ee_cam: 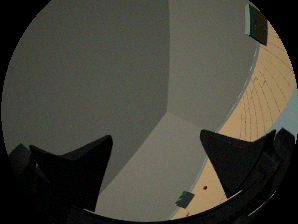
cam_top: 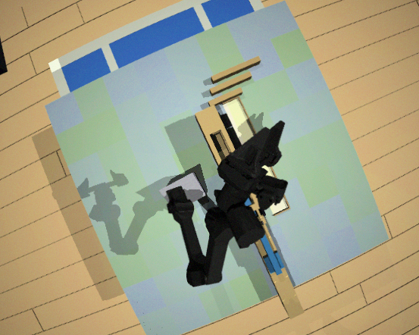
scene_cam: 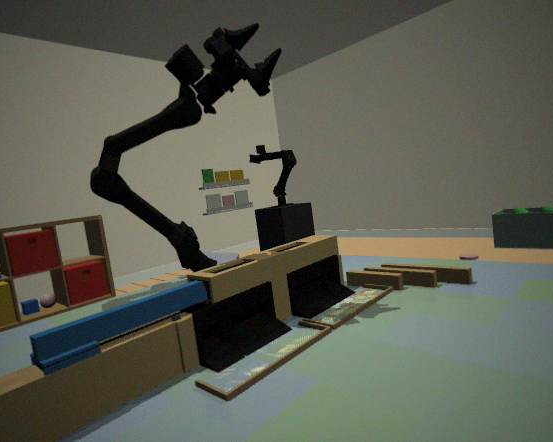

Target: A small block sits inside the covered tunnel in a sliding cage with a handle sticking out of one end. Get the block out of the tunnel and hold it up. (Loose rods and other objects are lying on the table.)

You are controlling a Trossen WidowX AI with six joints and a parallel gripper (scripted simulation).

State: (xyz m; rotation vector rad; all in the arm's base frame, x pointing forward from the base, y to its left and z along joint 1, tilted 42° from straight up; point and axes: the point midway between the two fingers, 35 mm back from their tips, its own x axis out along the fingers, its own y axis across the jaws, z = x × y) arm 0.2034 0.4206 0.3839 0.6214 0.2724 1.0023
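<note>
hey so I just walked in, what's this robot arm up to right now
The arm isn't handling anything. Its gripper is open and raised above the wooden tunnel. A long blue bar sticks out of one end. I can't see the small block, and it isn't being held up.

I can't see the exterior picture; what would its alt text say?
A black robot arm raises its open, empty gripper high above a long wooden tunnel. A blue bar sticks out of one end, and three wooden rods lie beyond the other.
</note>
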